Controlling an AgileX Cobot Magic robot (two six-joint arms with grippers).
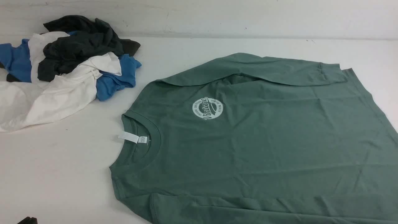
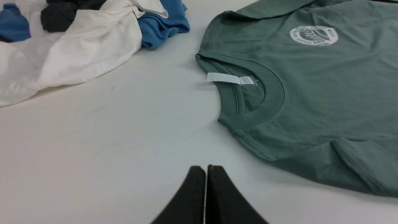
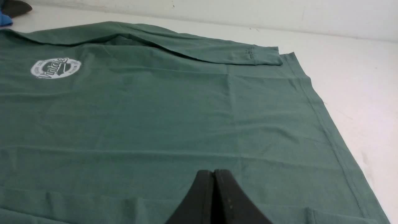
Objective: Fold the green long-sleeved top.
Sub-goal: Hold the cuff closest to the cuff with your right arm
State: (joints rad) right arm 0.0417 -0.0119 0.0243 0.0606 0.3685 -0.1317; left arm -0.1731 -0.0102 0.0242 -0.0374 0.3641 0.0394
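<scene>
The green long-sleeved top (image 1: 264,140) lies flat on the white table, neck to the left, white round logo (image 1: 207,108) up, white neck label (image 1: 128,137) sticking out. The far sleeve (image 1: 273,70) is folded across the top's far edge; the near sleeve (image 1: 248,203) lies folded along the near edge. My left gripper (image 2: 206,168) is shut and empty above bare table, near the collar (image 2: 248,93). My right gripper (image 3: 214,171) is shut and empty above the top's lower body (image 3: 186,124). In the front view only a dark tip of the left gripper (image 1: 28,220) shows.
A pile of other garments (image 1: 62,68), dark grey, white and blue, lies at the far left of the table, also in the left wrist view (image 2: 77,40). A white wall (image 1: 217,15) bounds the table's far edge.
</scene>
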